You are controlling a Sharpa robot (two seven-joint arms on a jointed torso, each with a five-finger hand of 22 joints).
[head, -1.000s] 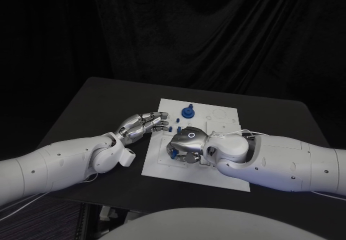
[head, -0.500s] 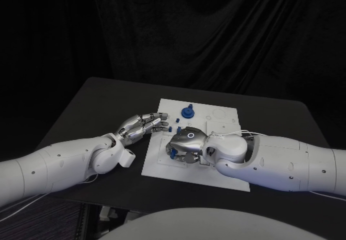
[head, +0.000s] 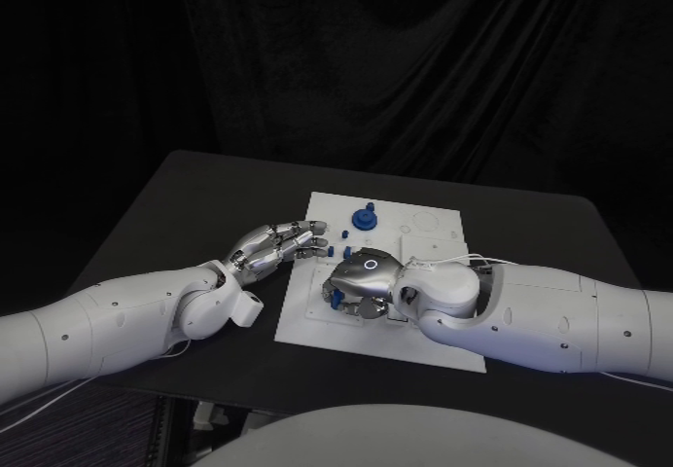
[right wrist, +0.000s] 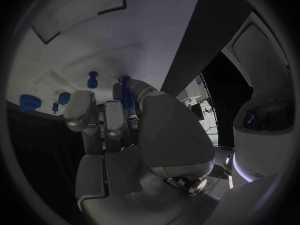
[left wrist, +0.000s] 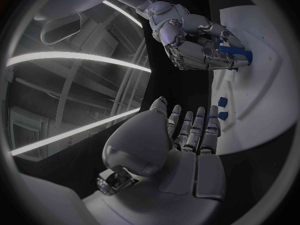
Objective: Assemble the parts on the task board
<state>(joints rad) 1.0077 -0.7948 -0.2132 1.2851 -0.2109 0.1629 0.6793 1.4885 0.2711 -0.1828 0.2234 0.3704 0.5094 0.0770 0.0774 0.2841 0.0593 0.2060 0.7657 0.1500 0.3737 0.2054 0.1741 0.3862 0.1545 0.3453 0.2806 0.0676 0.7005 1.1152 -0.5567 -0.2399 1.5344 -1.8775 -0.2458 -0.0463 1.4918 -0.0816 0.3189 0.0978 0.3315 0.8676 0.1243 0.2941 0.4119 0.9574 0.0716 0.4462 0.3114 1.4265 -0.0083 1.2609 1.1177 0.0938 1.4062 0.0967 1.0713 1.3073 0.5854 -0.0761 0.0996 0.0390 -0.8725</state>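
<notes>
While my right hand [head: 361,282] curls over the task board [head: 316,321] on the desk [head: 183,195], my left hand [head: 276,241] hovers beside it, fingers apart, holding nothing. From my left wrist, the right hand [left wrist: 200,47] clamps a blue part [left wrist: 236,52]. From my right wrist, that blue part [right wrist: 127,101] sits between my fingers [right wrist: 114,116].

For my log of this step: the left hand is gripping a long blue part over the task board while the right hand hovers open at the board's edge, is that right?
The hands are swapped. The left wrist view shows the right hand gripping the long blue part over the task board, while the left hand hovers open at the board's edge, as the head view shows.
</notes>
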